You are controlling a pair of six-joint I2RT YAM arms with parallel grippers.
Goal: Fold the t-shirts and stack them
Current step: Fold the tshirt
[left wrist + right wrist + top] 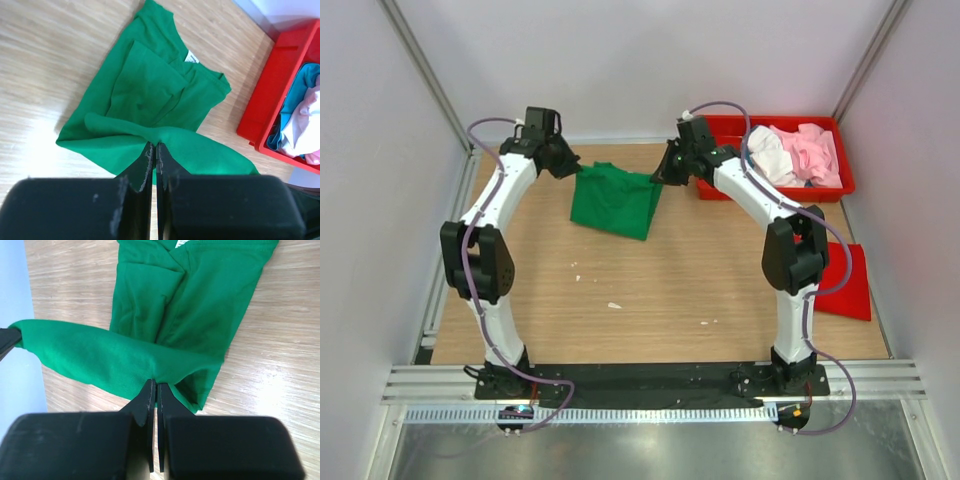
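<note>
A bright green t-shirt [615, 203] hangs between my two grippers at the far middle of the table, its lower part resting on the wood. My left gripper [572, 170] is shut on the shirt's left top edge, and in the left wrist view the green t-shirt [150, 100] bunches at the left gripper [154, 146]. My right gripper [660, 178] is shut on the right top edge. The right wrist view has the green t-shirt [170, 325] pinched by the right gripper [154, 384]. A folded red t-shirt [847, 283] lies at the table's right edge.
A red plastic tray [720, 128] at the back right holds pink, white and teal t-shirts [795, 152]. In the left wrist view the tray [270, 85] lies close to the right of the green shirt. Grey walls enclose the table on three sides.
</note>
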